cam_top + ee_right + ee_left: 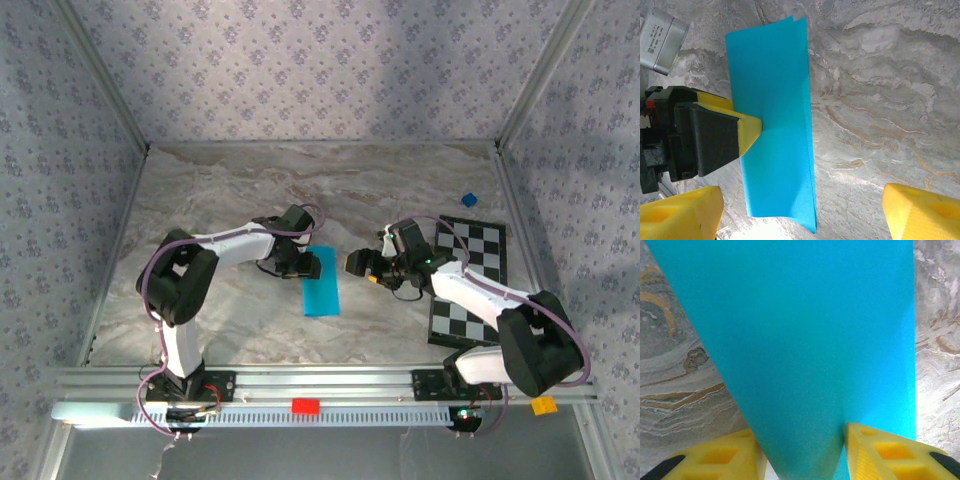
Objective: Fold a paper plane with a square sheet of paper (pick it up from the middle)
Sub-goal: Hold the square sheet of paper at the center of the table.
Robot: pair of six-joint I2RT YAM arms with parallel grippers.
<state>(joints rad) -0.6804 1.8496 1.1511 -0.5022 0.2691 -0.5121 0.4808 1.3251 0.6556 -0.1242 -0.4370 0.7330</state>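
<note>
Left end effector [305, 265] over the paper [322, 285], mid-bench

The paper's a folded blue strip lying near the middle of the bench [250, 190], running near to far. The left end effector is partly open over its left edge, yellow fingers [875, 455] on either side. The right end effector [360, 268] sits just right of the strip with its fingers wide apart, holding nothing.

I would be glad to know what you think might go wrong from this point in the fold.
1. The left gripper meets the sheet of paper at one long edge alone, so the strip may slide or skew on the smooth table.
2. The paper's layers look slightly offset at one end, so a crease pressed now could set crooked.
3. The right gripper hangs open, clear of the paper, so nothing pins the other side.
</note>
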